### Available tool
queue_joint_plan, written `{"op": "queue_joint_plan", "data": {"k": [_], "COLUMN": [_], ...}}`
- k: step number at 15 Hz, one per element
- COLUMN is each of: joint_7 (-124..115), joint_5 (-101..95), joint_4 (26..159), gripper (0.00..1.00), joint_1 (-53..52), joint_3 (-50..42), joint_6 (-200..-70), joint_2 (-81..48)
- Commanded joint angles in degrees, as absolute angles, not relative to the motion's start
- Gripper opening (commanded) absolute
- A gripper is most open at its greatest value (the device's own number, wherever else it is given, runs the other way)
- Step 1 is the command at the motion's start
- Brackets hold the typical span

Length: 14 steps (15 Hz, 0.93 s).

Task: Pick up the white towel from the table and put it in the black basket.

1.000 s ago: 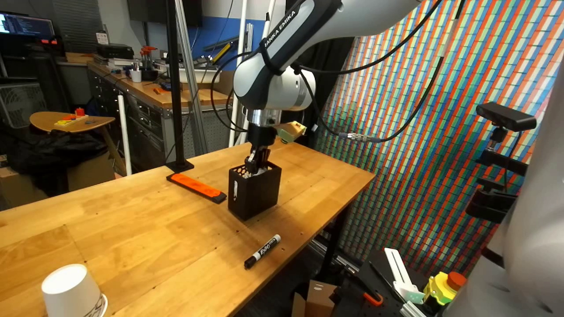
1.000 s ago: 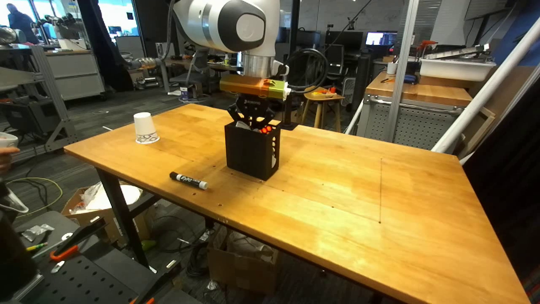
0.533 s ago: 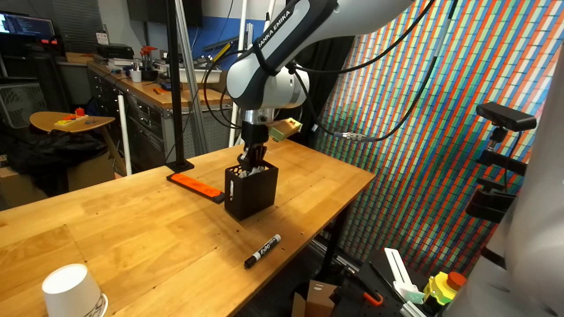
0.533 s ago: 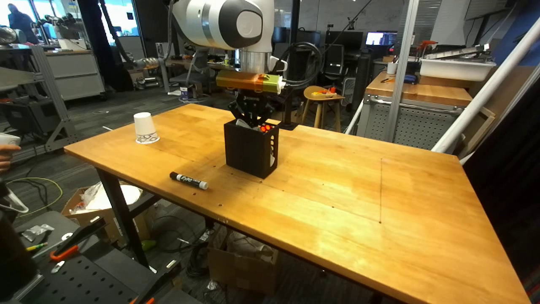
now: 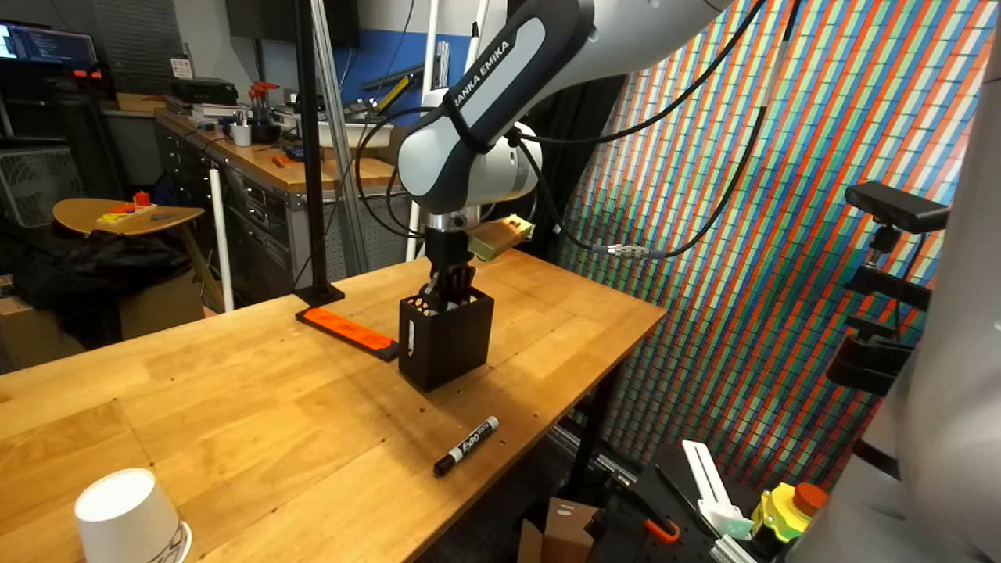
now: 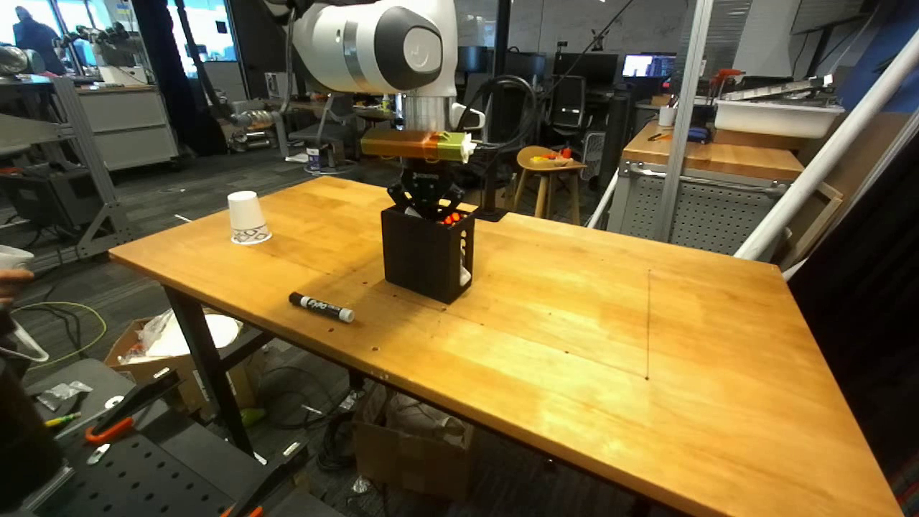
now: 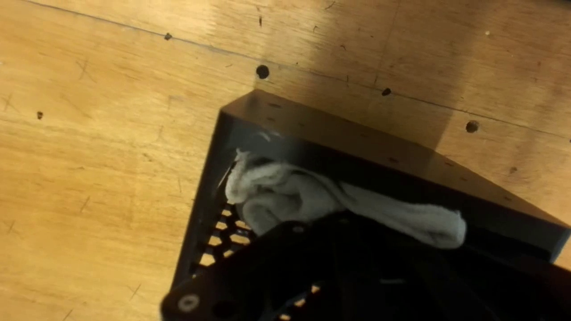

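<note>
Inside the black basket (image 5: 457,344), the rumpled white towel (image 7: 401,214) lies bunched, most of it below the rim. Bits of it show through the side opening of the basket (image 6: 418,255) in an exterior view. My gripper (image 5: 447,299) points straight down with its fingertips at the basket's mouth. In the wrist view the towel pinches in at the dark gripper (image 7: 332,223), which is shut on it; the fingertips themselves are hard to make out in the shadow. The basket stands upright on the wooden table (image 6: 610,345).
An orange and black tool (image 5: 348,332) lies beside the basket. A black and white marker (image 6: 321,307) rests near the table's edge. The upturned white cup (image 6: 248,217) stands farther along the tabletop. A black post (image 5: 313,195) rises behind the tool.
The gripper has shifted slightly sideways, risen a little, then sunk back deeper into the basket. The basket has slid a small way along with it. Less towel shows above the rim.
</note>
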<state>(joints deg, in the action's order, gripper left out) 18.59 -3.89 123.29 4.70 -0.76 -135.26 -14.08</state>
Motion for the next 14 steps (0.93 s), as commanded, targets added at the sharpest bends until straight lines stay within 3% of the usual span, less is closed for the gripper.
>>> {"op": "queue_joint_plan", "data": {"k": [1,14], "joint_7": [16.99,17.6], "joint_5": [-4.14,-3.12], "joint_4": [121.84,123.25], "gripper": [0.04,0.04], "joint_1": [4.36,5.21], "joint_3": [-0.89,-0.82], "joint_6": [-135.25,-136.58], "joint_2": [-16.34,-18.46]}}
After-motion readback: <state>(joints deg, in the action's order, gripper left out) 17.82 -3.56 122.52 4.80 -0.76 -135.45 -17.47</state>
